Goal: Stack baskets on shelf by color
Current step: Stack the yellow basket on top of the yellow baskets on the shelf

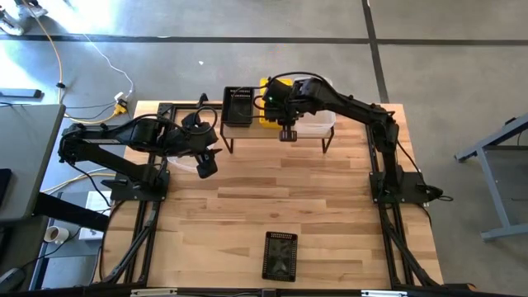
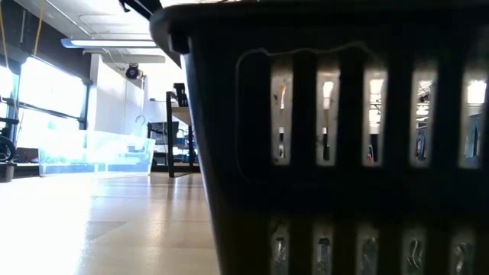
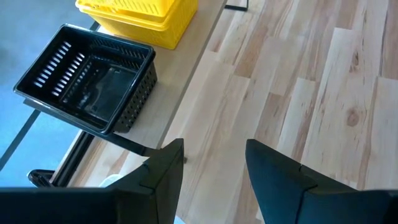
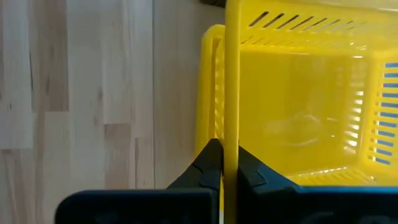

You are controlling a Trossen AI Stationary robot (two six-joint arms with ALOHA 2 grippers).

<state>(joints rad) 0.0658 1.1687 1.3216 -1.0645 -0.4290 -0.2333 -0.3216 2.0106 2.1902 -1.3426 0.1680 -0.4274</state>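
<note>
Wooden table (image 1: 330, 206), shelf (image 1: 247, 130) at far edge. On shelf: black basket (image 1: 238, 106), yellow baskets (image 1: 269, 103) stacked. Right gripper (image 4: 224, 163) pinches yellow rim above shelf. Left gripper (image 3: 211, 163) open, empty, left of shelf. Stray black basket (image 1: 280, 255) well short of shelf; sorting unfinished.

Two arms showing matte black, built from slim jointed links on black bases bolted to black frame rails. Thin black cables trailing along links. Left gripper (image 3: 211, 180) showing two broad, flat, angular dark fingers; right gripper (image 4: 224, 163) showing narrower wedge-tipped ones.
</note>
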